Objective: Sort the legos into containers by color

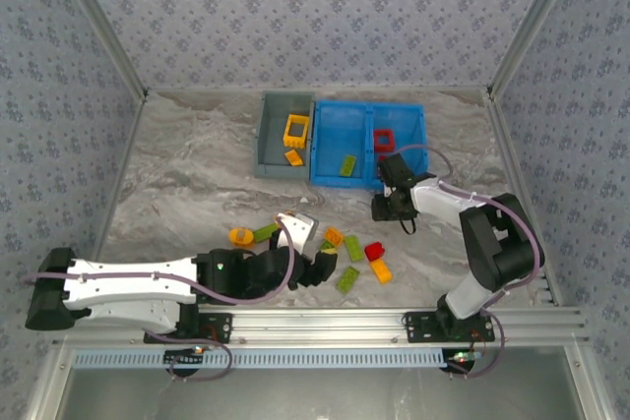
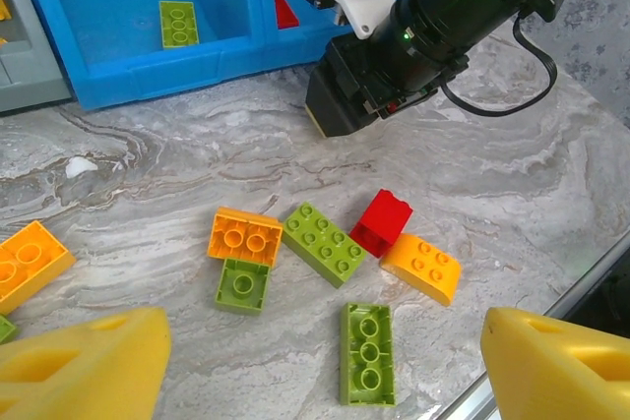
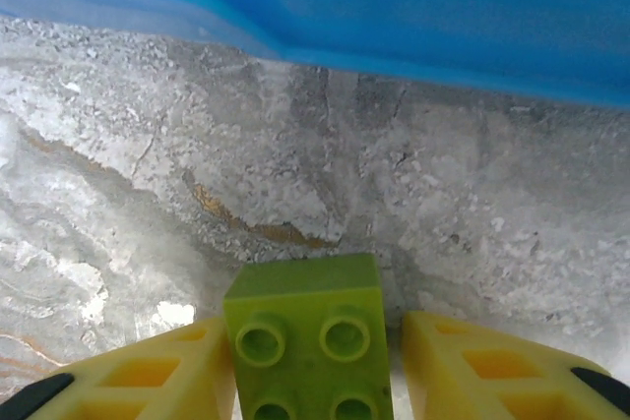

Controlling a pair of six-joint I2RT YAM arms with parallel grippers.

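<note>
Right wrist, green brick (image 3: 307, 341), between jaws of right pincer (image 3: 313, 327)

You can read no lettering, brand or number on the legos (image 2: 325, 243), the blue bin (image 1: 335, 130) or the grey bin (image 1: 274, 140).

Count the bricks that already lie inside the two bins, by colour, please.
Yellow or orange: 2 (yellow frame, orange brick, grey bin)
Green: 1 (green brick, blue bin, left compartment)
Red: 2 (red frame, red brick, right compartment)
Total: 5
</note>
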